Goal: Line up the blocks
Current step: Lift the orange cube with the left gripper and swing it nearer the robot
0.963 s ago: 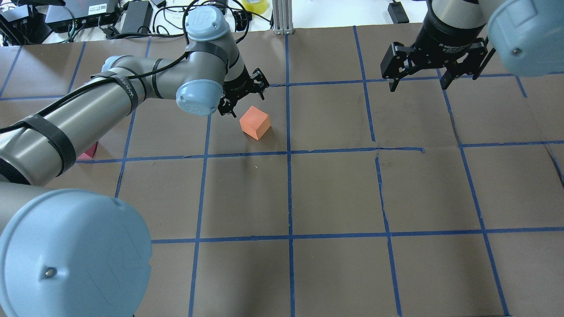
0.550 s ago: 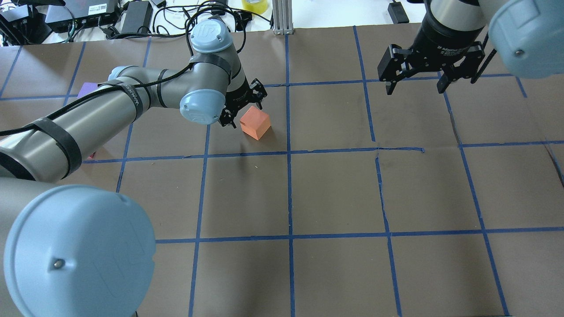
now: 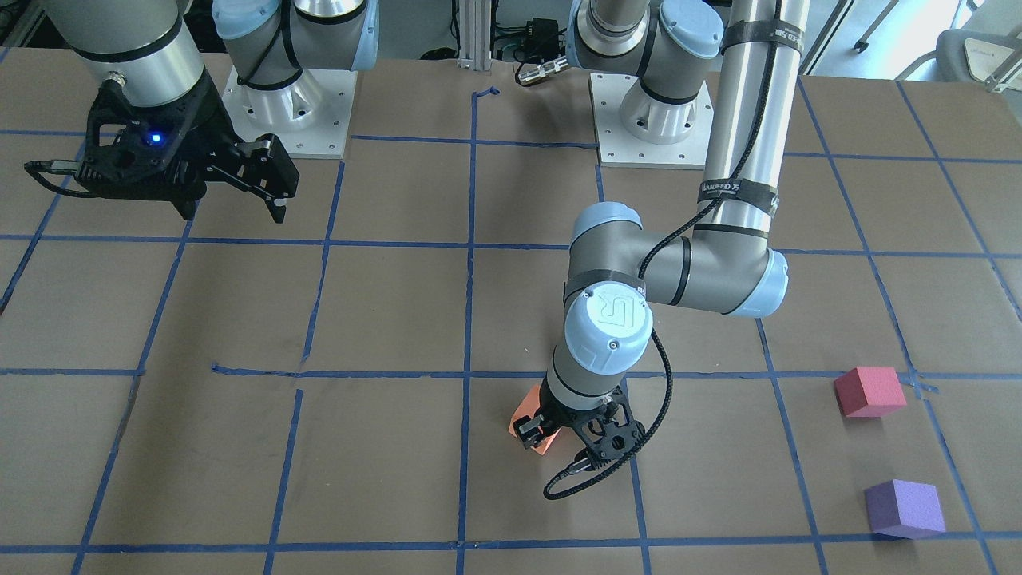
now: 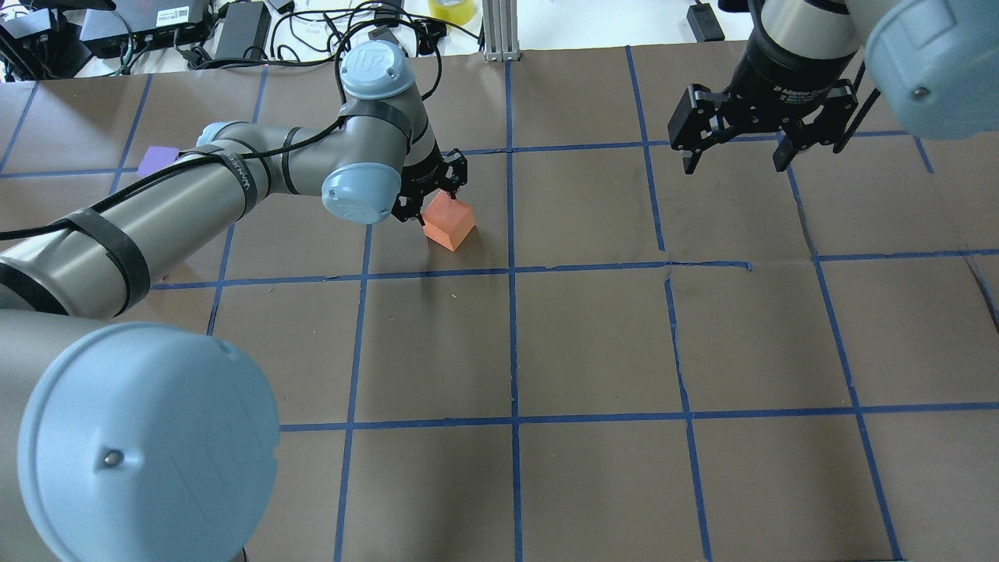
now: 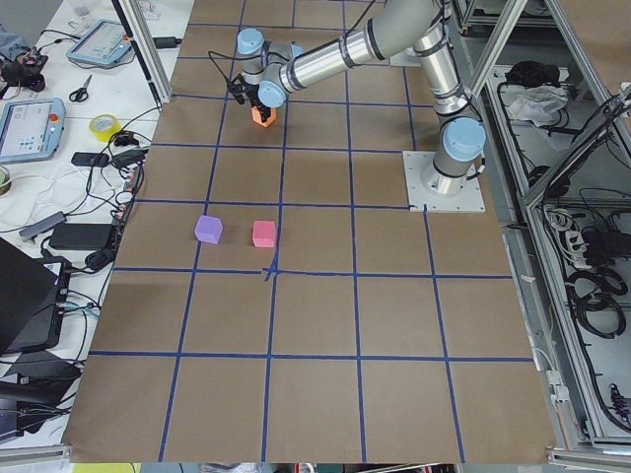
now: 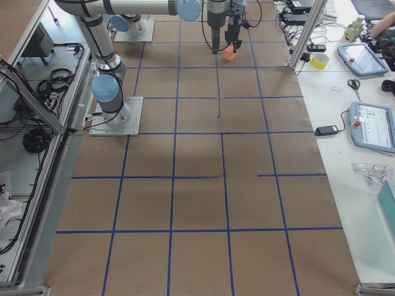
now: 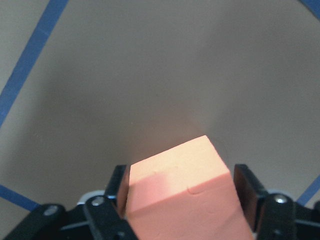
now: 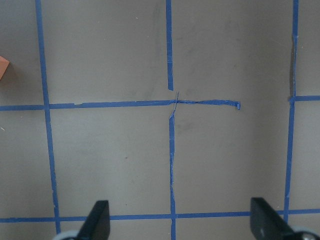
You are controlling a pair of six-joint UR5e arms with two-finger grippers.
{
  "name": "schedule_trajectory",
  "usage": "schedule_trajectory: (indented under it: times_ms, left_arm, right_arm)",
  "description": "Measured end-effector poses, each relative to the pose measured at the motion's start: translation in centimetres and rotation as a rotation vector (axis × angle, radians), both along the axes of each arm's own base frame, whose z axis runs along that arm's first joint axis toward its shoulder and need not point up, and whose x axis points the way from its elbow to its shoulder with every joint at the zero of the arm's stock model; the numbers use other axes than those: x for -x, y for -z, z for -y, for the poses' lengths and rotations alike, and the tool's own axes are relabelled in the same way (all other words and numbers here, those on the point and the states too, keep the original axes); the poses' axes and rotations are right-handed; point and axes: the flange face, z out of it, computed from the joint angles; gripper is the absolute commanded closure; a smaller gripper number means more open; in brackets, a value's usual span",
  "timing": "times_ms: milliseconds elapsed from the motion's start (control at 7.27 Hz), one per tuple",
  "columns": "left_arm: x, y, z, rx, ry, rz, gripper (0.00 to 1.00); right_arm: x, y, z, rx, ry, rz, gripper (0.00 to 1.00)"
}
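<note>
Pinkish-red block beside purple block

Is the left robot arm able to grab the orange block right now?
Probably yes. The left gripper is down at the orange block, and its wrist view shows the block sitting between the two open fingers. Nothing else is near it.

Brown paper covers the table, marked into squares by blue tape (one strip is torn and crooked near the middle). Along the far edge lie cables, black boxes and a yellow tape roll.
</note>
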Motion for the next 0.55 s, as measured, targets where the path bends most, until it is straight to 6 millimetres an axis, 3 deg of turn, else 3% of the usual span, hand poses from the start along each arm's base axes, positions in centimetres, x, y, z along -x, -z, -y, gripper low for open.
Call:
schedule_trajectory:
  times_ms: [275,550]
  left_arm:
    - [-0.1,-0.6,0.0,0.017,0.051,0.020,1.00]
    - [-0.8,-3.3,0.4,0.057,0.125,0.022,1.00]
  right_arm:
    - [0.1,0.0,0.0,0.001,-0.001,-0.009,0.00]
    - [0.1,0.0,0.0,0.006,-0.001,-0.012,0.00]
